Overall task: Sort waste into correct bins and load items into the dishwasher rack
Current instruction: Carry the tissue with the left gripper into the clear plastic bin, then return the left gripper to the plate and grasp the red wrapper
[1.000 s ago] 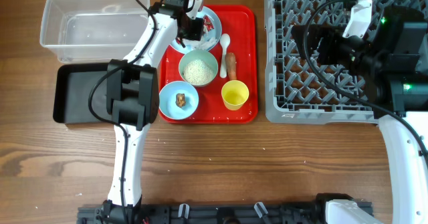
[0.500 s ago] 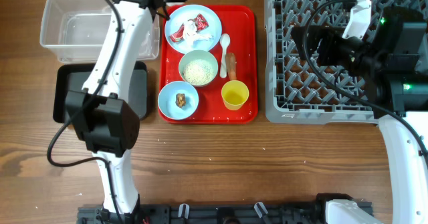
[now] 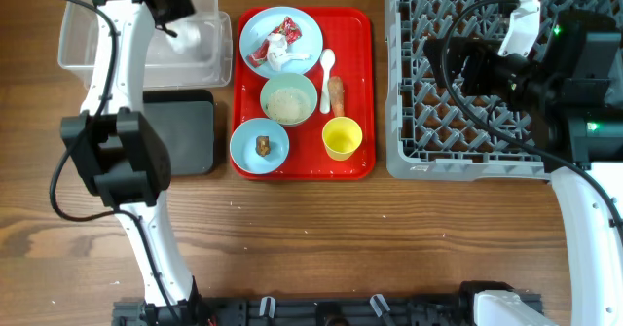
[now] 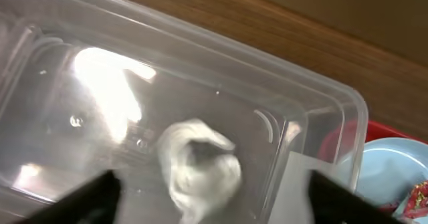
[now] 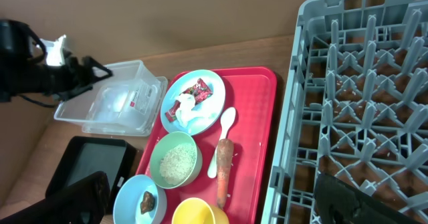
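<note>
My left gripper (image 3: 175, 10) hangs open over the clear tub (image 3: 97, 49). A crumpled white paper scrap (image 4: 200, 170) shows blurred inside the tub (image 4: 294, 110), loose between the fingers (image 4: 93, 196). The light-blue plate (image 3: 302, 24) holds the red-and-white wrapper (image 3: 274, 42). On the red tray also stand a pale green bowl (image 3: 288, 99) of rice, a small blue bowl (image 3: 248, 149) with a brown chunk (image 3: 262, 145), a yellow cup (image 3: 342, 137), a white spoon (image 3: 327, 65) and a carrot stick (image 3: 336, 95). My right gripper (image 3: 456, 65) is open above the grey rack (image 3: 428, 151), holding nothing.
The black tray (image 3: 190, 131) lies just in front of the clear tub, left of the red tray (image 3: 360, 34). The left arm's dark link (image 3: 117, 156) reaches over the black tray. Bare wooden table (image 3: 341, 238) runs along the front.
The left arm swung left from the plate to the clear tub with the white scrap. Its jaws then opened and the scrap is free. The right arm has not moved.
</note>
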Controlling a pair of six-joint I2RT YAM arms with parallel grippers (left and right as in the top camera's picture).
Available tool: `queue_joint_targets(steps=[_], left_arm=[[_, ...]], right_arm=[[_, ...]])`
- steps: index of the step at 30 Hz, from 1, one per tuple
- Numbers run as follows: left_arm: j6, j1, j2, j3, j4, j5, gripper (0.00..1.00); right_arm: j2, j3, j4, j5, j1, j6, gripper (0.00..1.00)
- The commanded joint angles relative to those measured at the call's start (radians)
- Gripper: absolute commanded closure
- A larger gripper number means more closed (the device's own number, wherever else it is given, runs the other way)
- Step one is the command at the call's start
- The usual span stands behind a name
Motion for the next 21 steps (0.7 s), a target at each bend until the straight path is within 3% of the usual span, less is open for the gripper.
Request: queue_joint_targets(steps=[1, 2, 5, 9, 21], left_arm=[[0.043, -0.019, -0.016, 0.004, 0.003, 0.042, 0.0], [0.056, -0.024, -0.022, 0.004, 0.0, 0.048, 0.0], [0.264, -0.09, -0.05, 0.004, 0.013, 0.161, 0.0], [0.492, -0.216, -0.035, 0.004, 0.021, 0.153, 0.0], [0.508, -0.29, 0.179, 0.004, 0.122, 0.159, 0.0]], right_arm=[[0.008, 0.005, -0.002, 0.008, 0.007, -0.012, 0.0], [0.008, 0.005, -0.003, 0.008, 0.007, -0.013, 0.0], [0.008, 0.005, -0.003, 0.008, 0.007, -0.013, 0.0], [0.008, 0.005, -0.009, 0.008, 0.007, -0.013, 0.0], [0.008, 0.005, -0.027, 0.009, 0.007, -0.014, 0.0]])
